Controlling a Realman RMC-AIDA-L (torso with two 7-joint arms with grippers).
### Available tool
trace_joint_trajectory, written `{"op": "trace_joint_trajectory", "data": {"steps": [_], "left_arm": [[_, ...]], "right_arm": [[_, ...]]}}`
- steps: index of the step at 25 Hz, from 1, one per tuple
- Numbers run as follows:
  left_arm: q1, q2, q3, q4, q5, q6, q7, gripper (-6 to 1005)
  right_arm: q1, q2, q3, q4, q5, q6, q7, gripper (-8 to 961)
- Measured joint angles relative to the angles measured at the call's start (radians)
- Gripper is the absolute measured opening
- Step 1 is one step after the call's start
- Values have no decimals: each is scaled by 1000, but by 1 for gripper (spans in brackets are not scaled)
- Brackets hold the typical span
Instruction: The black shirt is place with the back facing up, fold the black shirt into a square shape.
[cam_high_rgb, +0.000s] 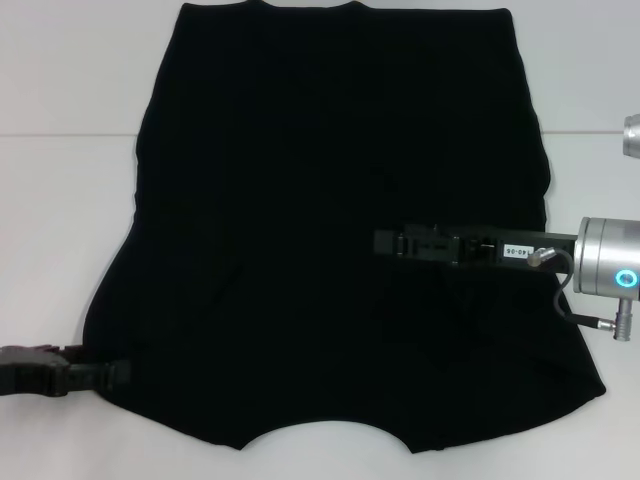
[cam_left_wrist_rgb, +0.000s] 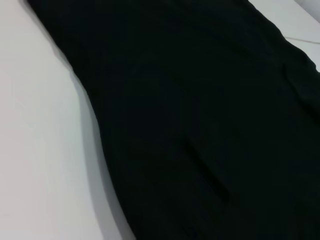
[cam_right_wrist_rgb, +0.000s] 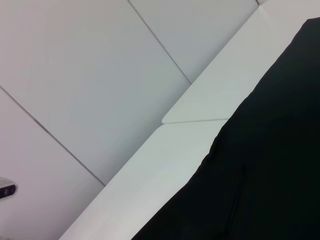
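A black shirt (cam_high_rgb: 330, 230) lies spread flat on a white table (cam_high_rgb: 60, 220), filling most of the head view. Its curved neckline sits at the edge nearest the robot, and its straight hem is at the far edge. The sleeves appear already folded in, since the sides run fairly straight, leaving a tall, slightly tapered panel.

Nearest the robot, the left end effector (cam_high_rgb: 118, 372) reaches in low from the left side and meets the shirt's near left corner. Its tip is right at the fabric edge, likely placed there to pick up that corner. It is black against black cloth, so whether it is open or closed on the fabric cannot be told. The left wrist view shows only the shirt's side edge running across the table.

Farther in, the right end effector (cam_high_rgb: 385, 242) extends from its silver arm on the right, held across the right half of the shirt at about mid-length. It probably marks or approaches a fold line. Its state also cannot be told.

Judging by the shape, the shirt is not yet square; a fold along its length seems to remain.
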Motion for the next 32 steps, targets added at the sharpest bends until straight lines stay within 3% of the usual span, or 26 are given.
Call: {"op": "trace_joint_trajectory", "data": {"steps": [14, 25, 31, 32], "left_arm": [[-4, 3, 18, -2, -7, -37, -3, 792], [-5, 1, 22, -3, 0, -50, -8, 566], [-5, -3, 26, -3, 0, -40, -9, 328], [-6, -3, 26, -3, 0, -34, -9, 225]], "right_arm": [[-6, -3, -1, 0, 12, -5, -1, 901], [-23, -10, -7, 0, 12, -9, 5, 899], [-44, -27, -10, 0, 4, -29, 17, 900], [-51, -35, -14, 0, 3, -30, 24, 900]]}}
